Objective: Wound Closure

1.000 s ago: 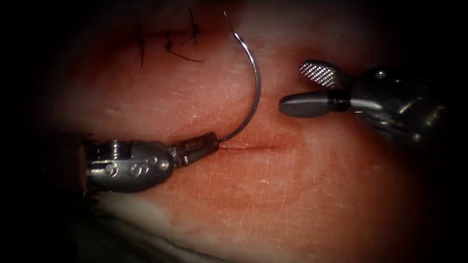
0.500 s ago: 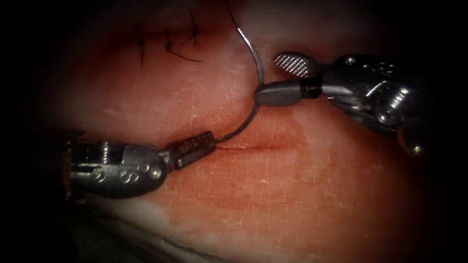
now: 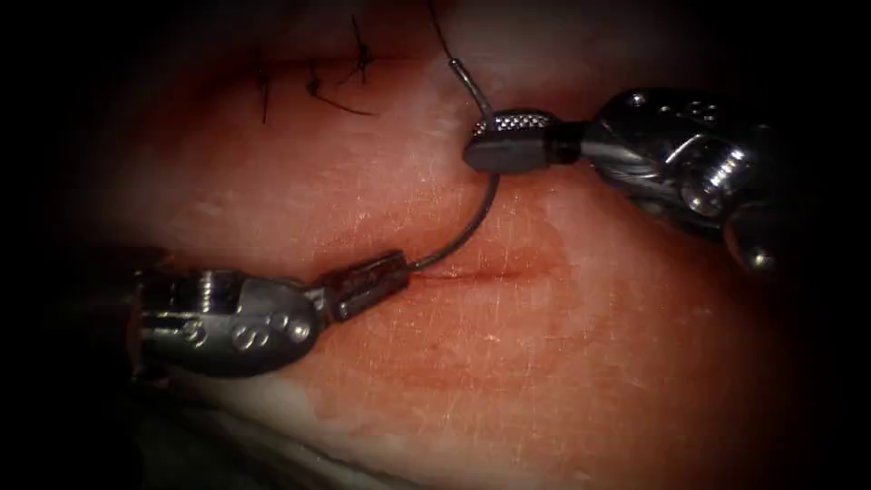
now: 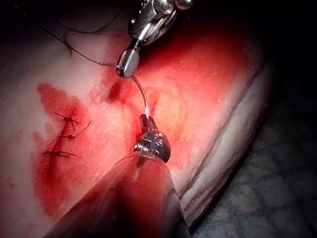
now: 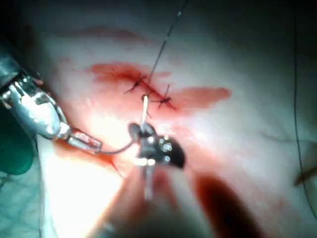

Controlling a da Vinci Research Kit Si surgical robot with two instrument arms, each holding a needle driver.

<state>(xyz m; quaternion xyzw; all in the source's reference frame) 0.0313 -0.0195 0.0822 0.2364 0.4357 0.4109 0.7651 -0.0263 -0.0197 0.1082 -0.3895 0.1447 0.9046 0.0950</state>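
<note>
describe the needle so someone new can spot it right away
Start at the tissue and its cut. The left tool grips one end there, and the needle arcs up to the right tool, gripped near its thread end. It is the only bright curved wire; the nearby stitches are dark.

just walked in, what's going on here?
Suturing practice on the tissue. The left tool holds the needle near its tip end, just above the cut. The right tool has come in over the last second and shut on the needle near its thread end. The needle is clear of the tissue. Finished stitches sit upper left.
</note>
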